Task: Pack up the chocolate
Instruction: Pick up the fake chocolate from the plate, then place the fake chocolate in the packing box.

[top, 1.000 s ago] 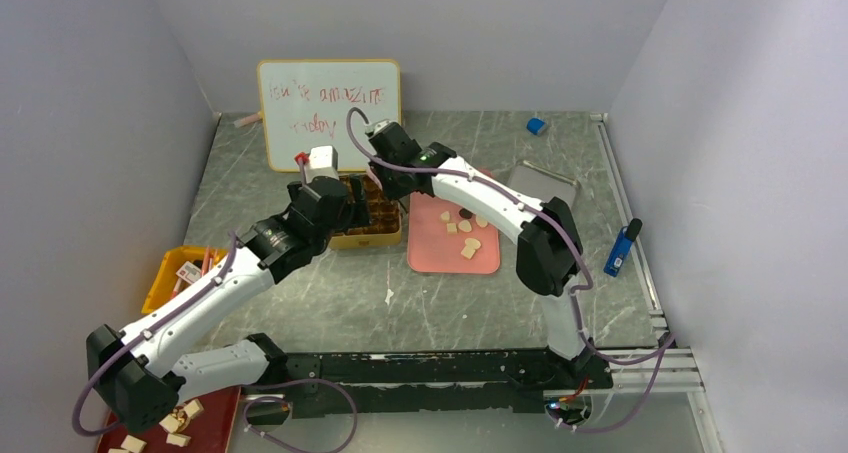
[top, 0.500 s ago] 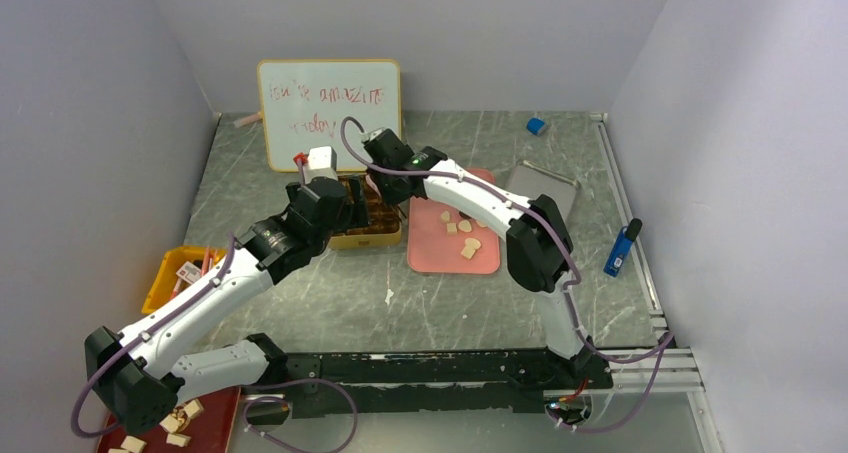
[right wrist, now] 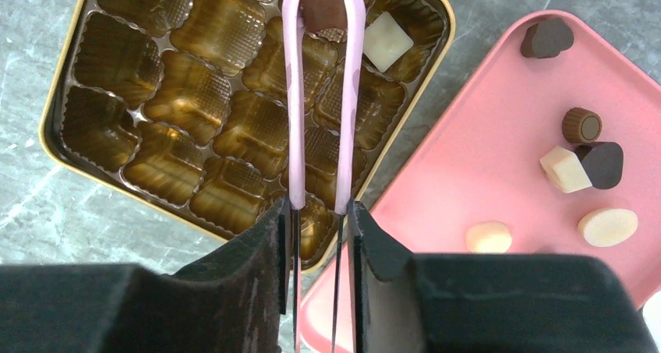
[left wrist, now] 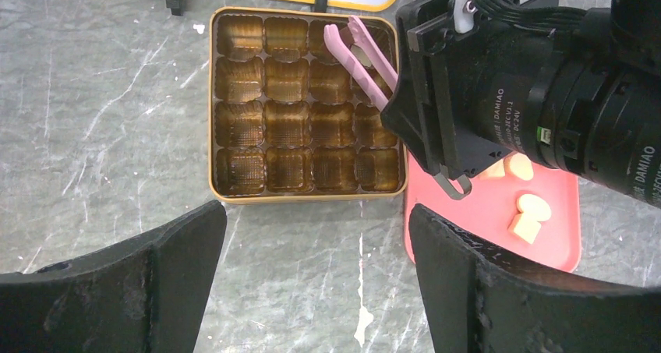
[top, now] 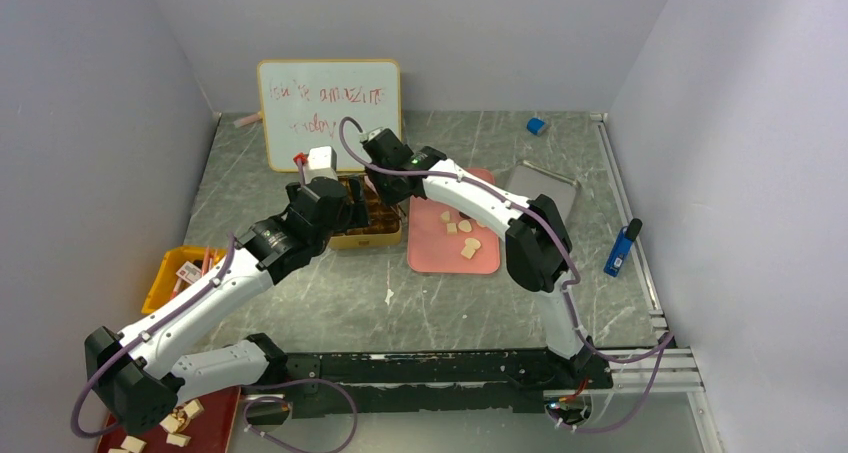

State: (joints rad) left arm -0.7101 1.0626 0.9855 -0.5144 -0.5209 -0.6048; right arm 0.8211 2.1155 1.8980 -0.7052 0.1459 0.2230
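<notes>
Clamping pink tweezers (right wrist: pixel 294 96), the right gripper (right wrist: pixel 319 220) has a dark brown chocolate (right wrist: pixel 323 12) between their tips over the gold box (right wrist: pixel 61 80), next to the corner cell holding a white piece (right wrist: pixel 387 41). More chocolates (right wrist: pixel 581 125) lie on the pink tray (right wrist: pixel 483 135) just beside the box. The left gripper (left wrist: pixel 314 213) hangs wide open above the box's near edge.

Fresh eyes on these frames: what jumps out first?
The pink tweezers clamped in the right end effector stand out first. A brown chocolate sits between their tips over the gold box, next to a white piece in the corner cell. The other cells look empty, and more pieces lie on the pink tray to the right. The left end effector hangs wide open near the box.
</notes>
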